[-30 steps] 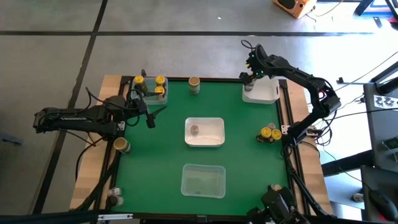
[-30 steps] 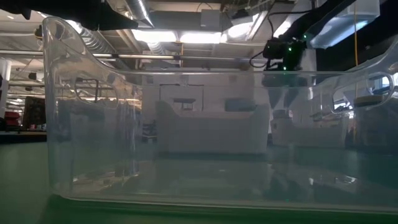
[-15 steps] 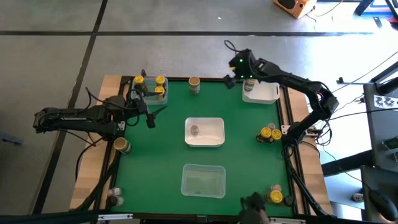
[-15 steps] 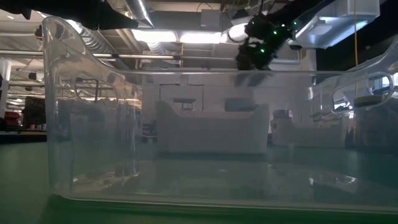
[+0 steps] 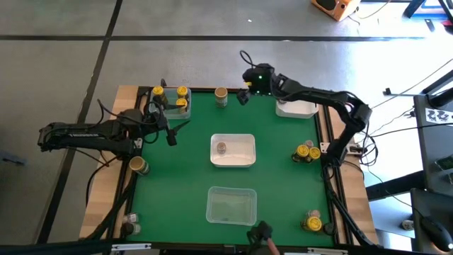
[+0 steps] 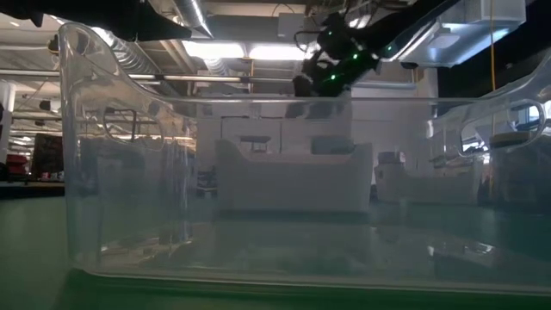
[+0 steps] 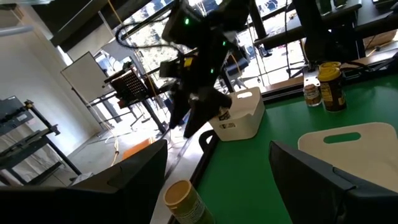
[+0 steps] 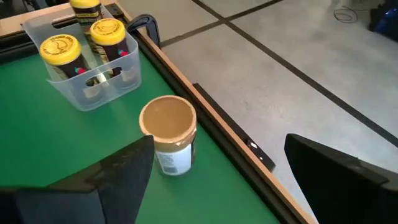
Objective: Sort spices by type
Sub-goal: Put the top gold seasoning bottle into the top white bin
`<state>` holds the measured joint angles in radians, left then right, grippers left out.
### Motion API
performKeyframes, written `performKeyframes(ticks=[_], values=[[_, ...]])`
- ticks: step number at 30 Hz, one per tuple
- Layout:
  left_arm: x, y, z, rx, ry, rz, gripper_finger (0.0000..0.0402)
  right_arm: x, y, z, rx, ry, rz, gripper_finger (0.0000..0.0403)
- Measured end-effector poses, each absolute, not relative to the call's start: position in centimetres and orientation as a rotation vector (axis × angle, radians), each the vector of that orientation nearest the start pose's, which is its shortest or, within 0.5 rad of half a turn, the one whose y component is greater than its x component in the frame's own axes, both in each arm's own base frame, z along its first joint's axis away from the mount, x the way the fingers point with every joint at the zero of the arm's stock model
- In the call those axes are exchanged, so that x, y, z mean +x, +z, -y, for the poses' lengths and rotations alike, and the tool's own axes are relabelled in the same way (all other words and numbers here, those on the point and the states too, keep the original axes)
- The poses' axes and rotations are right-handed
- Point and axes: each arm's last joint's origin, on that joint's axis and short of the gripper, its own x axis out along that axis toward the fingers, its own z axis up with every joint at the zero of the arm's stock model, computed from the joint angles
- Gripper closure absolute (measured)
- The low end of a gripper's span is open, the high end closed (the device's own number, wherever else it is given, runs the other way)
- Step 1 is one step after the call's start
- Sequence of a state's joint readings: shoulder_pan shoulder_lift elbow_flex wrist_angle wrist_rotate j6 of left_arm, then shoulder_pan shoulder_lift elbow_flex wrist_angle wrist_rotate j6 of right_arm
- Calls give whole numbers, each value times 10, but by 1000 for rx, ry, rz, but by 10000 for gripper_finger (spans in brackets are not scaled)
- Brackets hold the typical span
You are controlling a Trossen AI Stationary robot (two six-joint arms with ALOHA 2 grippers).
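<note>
A spice jar with a tan lid (image 8: 168,140) stands upright on the green mat by the far edge (image 5: 221,97). My right gripper (image 5: 244,95) hovers open just right of it and above it, fingers (image 8: 118,180) apart, touching nothing. Three yellow-lidded jars (image 8: 93,37) stand in a clear bin (image 5: 170,103) at the far left. One jar (image 5: 222,147) sits in the middle white bin (image 5: 244,159). My left gripper (image 5: 172,132) waits open at the left, level above the mat, nothing between its fingers (image 7: 124,186).
A white bin (image 5: 297,108) stands at the far right and an empty clear bin (image 5: 231,205) near the front. Loose jars stand at the right edge (image 5: 306,152), near right (image 5: 311,223), left edge (image 5: 139,166) and near left (image 5: 129,227). Something dark (image 5: 262,235) shows at the near edge.
My right gripper has swung from over the far-right white bin toward the table's left along the far edge, reaching the tan-lidded jar, and has tipped from pointing down to a shallower slant. It has stayed open. The dark thing at the near edge has moved leftward, uncovering the near-right jars.
</note>
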<state>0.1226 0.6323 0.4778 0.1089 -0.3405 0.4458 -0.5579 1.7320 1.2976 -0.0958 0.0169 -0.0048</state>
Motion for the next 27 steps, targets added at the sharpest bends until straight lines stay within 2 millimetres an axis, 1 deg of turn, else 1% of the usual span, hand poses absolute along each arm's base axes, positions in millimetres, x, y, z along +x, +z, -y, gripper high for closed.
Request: performKeyframes(ticks=[5, 9, 13, 15, 19, 22, 27], values=[[151, 277, -28, 443, 445, -148, 123, 349, 249, 212, 147, -507, -481, 43], [151, 277, -28, 442, 445, -146, 123, 358, 235, 217, 176, -488, -460, 43], [151, 277, -28, 444, 446, -144, 123, 363, 225, 220, 190, -487, -444, 43], [151, 277, -28, 445, 446, -144, 123, 365, 222, 222, 193, -487, -454, 43], [151, 277, -28, 445, 446, -143, 123, 373, 228, 226, 187, -480, -427, 43], [151, 277, -28, 445, 446, -143, 123, 381, 229, 231, 187, -473, -419, 43], [151, 277, -28, 444, 446, -143, 123, 393, 222, 237, 189, -469, -425, 43]])
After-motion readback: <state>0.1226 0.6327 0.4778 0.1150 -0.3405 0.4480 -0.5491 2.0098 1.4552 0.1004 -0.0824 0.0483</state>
